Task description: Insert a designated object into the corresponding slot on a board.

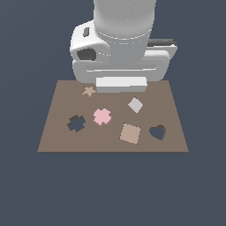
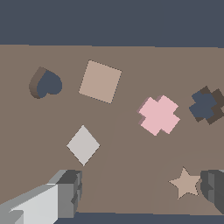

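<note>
The tool (image 2: pixel 140 197) hangs above the board (image 1: pixel 53 141) with its two fingers (image 2: pixel 65 192) spread wide apart and nothing between them; the small tan star (image 2: pixel 186 183) lies just beside one fingertip. In the exterior view, the large tan square (image 1: pixel 130 133) lies near the board's front edge, with the dark heart-shaped cutout (image 1: pixel 157 132) just to its right. Slightly further back, the pale-pink cross piece (image 1: pixel 102 116) rests flat on the board, just beside the dark cross-shaped slot (image 1: pixel 76 123) on the exterior view's left, apart from it and not inserted. Behind these lies a pale grey diamond (image 1: pixel 135 105), and furthest back the star, close under the arm's white body (image 1: pixel 121 44).
</note>
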